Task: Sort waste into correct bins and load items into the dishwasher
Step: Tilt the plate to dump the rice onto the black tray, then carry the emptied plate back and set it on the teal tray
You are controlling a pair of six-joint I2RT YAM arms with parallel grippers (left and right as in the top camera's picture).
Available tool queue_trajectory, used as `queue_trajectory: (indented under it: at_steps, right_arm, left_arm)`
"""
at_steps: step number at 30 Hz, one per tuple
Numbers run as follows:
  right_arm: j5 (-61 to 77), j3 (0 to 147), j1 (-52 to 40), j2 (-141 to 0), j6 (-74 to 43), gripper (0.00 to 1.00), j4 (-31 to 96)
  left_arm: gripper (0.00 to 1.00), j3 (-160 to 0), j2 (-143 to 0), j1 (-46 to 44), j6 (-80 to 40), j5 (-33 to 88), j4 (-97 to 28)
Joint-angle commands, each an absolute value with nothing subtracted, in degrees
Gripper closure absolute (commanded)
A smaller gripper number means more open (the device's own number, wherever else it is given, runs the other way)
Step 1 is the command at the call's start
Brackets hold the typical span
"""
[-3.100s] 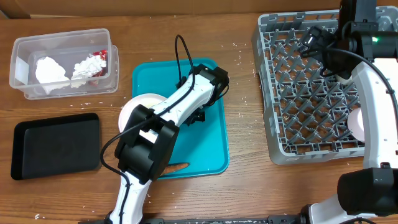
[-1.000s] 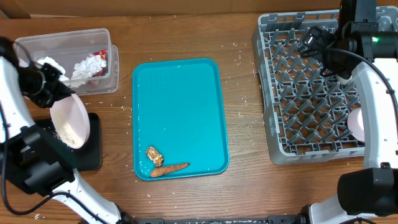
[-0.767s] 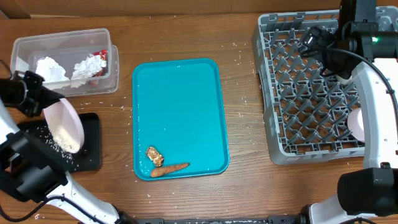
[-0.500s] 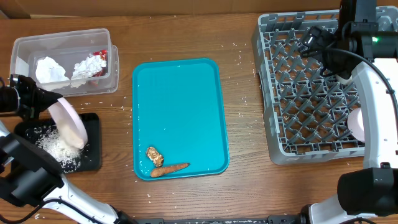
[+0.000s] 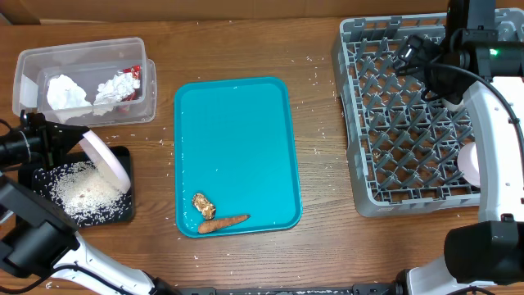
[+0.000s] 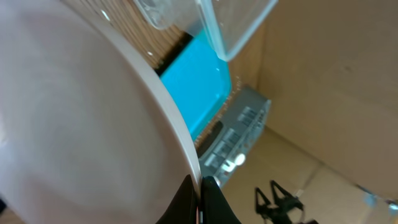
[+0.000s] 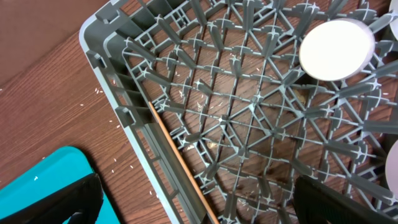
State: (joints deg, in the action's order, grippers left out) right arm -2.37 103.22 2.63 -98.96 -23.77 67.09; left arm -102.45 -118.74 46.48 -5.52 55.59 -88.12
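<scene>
At the far left of the table, your left gripper is clamped on the rim of the pale pink plate, holding it steeply tilted over the black tray. The tilt is evidently there to shed the rice grains, a heap of which lies on the tray under the plate's lower edge. Beyond it, the clear tub holds crumpled white tissue and the red wrapper, so dry rubbish and food scraps appear to be kept apart. At centre, the teal tray carries only the brown food lump and the carrot piece, close together at its near-left corner; both, I judge, are owed to the black tray. To the right, the grey dish rack holds a round white piece, cup or bowl I cannot tell, and a thin wooden stick lies along its inner wall. Your right gripper hovers over the rack's far side, jaws spread wide with nothing between them, seemingly parked clear of the work. The pink plate is not yet racked.
</scene>
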Motion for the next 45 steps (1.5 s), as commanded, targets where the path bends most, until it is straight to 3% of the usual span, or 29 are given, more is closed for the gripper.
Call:
queue_trajectory:
  at_steps: [1, 16, 28, 32, 45]
  right_arm:
    - [-2.94, 103.15, 2.66, -97.45, -24.05, 0.0, 66.96]
    - [-2.94, 103.15, 2.66, -97.45, -24.05, 0.0, 66.96]
    - [-2.94, 103.15, 2.66, -97.45, -24.05, 0.0, 66.96]
    - [-2.92, 103.15, 2.66, -97.45, -24.05, 0.0, 66.96]
    - [-2.94, 103.15, 2.66, -97.45, -24.05, 0.0, 66.96]
  left_arm:
    - [0.96, -102.39, -117.45, 48.75, -1.15, 63.02, -87.85]
    - [0.96, -102.39, -117.45, 56.42, 4.78, 66.94, -93.51]
    - [0.96, -102.37, -116.88, 56.01, 4.97, 66.89, -93.67]
    - [0.96, -102.39, -116.33, 55.81, 11.16, 70.08, -96.47]
    - [0.96, -102.37, -108.47, 50.26, 8.12, 66.46, -96.86]
